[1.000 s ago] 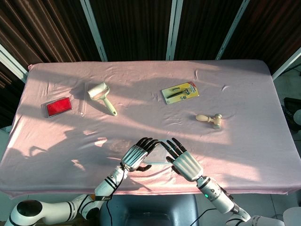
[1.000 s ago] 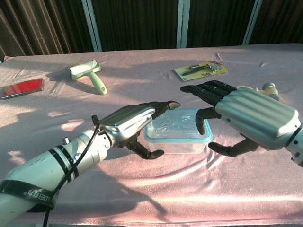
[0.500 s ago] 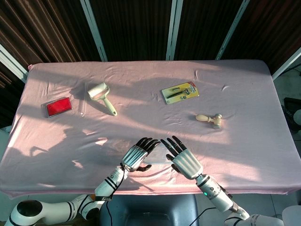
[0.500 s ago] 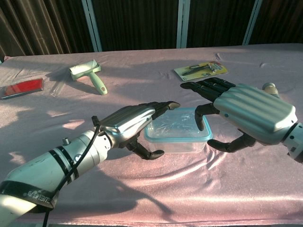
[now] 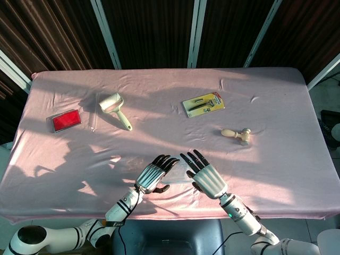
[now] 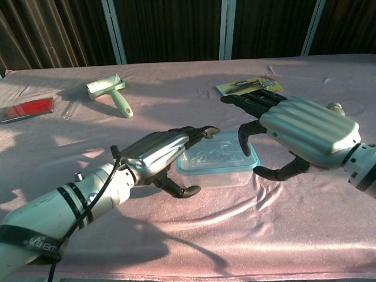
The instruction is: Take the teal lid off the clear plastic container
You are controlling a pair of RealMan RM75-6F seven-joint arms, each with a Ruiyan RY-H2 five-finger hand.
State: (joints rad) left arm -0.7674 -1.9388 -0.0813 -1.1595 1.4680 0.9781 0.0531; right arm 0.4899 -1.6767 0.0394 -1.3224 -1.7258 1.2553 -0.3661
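The clear plastic container [image 6: 216, 175] with its teal lid [image 6: 212, 150] lies near the table's front edge, between my two hands, and sits slightly tilted. My left hand [image 6: 157, 153] covers its left end, fingers over the lid and thumb against the front left corner. My right hand [image 6: 305, 132] is at the right end, with one fingertip hooked on the lid's right rim and its thumb low beside the container wall. In the head view only a sliver of the container [image 5: 178, 175] shows between the left hand [image 5: 153, 177] and the right hand [image 5: 206, 178].
On the pink cloth [image 5: 276, 95] farther back lie a lint roller [image 5: 115, 107], a red flat box [image 5: 66, 121], a carded tool pack [image 5: 203, 103] and a small wooden mallet [image 5: 237, 134]. The table's front edge runs just below my hands.
My right hand has moved left and closed in on the container's right end. The container has shifted slightly left and tipped. The left hand has barely moved.
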